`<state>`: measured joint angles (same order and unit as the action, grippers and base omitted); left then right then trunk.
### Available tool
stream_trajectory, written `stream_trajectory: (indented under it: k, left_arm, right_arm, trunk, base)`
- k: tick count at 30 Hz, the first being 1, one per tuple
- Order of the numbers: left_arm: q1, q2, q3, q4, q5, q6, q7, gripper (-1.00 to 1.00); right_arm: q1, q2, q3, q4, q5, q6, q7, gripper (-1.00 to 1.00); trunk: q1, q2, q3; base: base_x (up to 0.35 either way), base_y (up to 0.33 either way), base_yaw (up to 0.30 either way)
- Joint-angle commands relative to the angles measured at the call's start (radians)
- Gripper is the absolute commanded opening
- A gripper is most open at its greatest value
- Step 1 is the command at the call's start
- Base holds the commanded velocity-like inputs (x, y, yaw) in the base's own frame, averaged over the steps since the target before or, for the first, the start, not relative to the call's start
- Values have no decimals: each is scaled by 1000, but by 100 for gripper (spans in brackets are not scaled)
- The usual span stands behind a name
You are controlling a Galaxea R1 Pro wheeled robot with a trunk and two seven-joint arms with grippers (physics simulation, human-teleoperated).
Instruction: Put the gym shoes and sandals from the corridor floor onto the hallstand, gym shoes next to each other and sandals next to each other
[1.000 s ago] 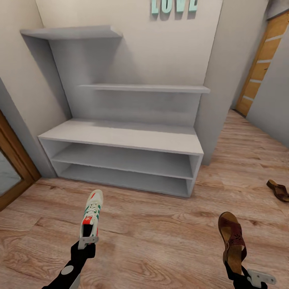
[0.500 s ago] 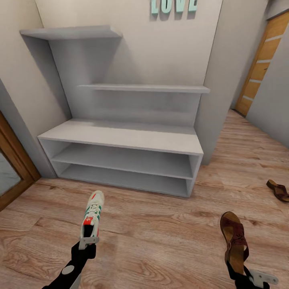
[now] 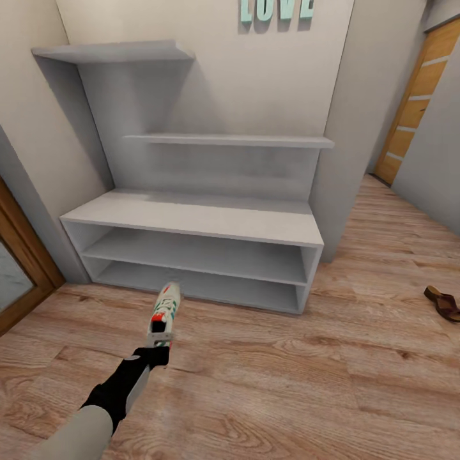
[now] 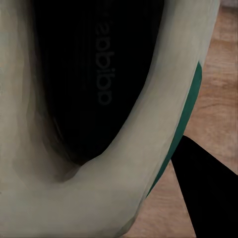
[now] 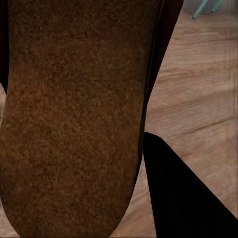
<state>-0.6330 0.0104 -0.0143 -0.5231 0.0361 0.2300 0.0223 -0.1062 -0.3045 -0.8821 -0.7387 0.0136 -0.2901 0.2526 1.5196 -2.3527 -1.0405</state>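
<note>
The left gripper (image 3: 160, 342) is clamped on the heel of a gym shoe (image 3: 165, 311), whose toe points past the jaws toward the hallstand (image 3: 191, 220) — no bare floor shows between. The left wrist view looks into the shoe's dark insole (image 4: 94, 79). A sandal (image 5: 69, 114) sits against the right gripper's dark finger (image 5: 183, 198), apparently held. Far off to the right, another sandal (image 3: 443, 302) lies on the planks well in front of a wooden door (image 3: 415, 102).
</note>
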Motion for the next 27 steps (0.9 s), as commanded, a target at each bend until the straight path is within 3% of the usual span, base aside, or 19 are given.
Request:
stream_trajectory:
  k: [1, 3, 5, 6, 8, 12, 16, 22, 27]
  left_arm:
    - [-17, -4, -2, -3, 3, 28, 2, -100]
    - [-46, -13, -2, -5, 2, 64, 1, -100]
    - [-73, -23, -2, -6, 2, 86, 1, -100]
    - [-80, -25, -2, -6, 2, 90, 1, -100]
    - [-106, -33, -3, -6, 1, 103, 0, -100]
    - [-147, -42, -4, -6, 1, 139, -13, -100]
    - [-179, -52, -4, -3, 0, 187, -30, -100]
    - [-181, -52, -5, -1, -1, 194, -33, -100]
    - [-178, -51, -37, -5, -1, 196, -37, -100]
  right_arm:
    - [-1, -16, -17, 1, -1, 34, 9, -100]
    - [-1, -49, -85, 1, -1, 124, 10, -100]
    - [-1, -80, -183, 1, -1, 198, 10, -100]
    - [-1, -86, -208, 0, -1, 211, 10, -100]
    - [-1, -108, -293, -1, 0, 242, 9, -100]
    - [-1, -136, -376, -8, 1, 262, -6, -100]
    - [-1, -130, -393, -86, 4, 285, -11, -100]
    - [-1, -109, -390, -114, 5, 300, -12, -100]
    - [-1, -107, -390, -117, 5, 302, -11, -100]
  trunk:
    - [0, 0, -1]
    - [0, 0, -1]
    - [0, 0, -1]
    - [0, 0, -1]
    - [0, 0, -1]
    - [0, 0, -1]
    - [0, 0, -1]
    - [0, 0, -1]
    - [0, 0, -1]
  base:
    - [0, 0, 0]
    - [0, 0, 0]
    - [0, 0, 0]
    - [0, 0, 0]
    - [0, 0, 0]
    - [0, 0, 0]
    - [0, 0, 0]
    - [0, 0, -178]
    - [0, 0, -285]
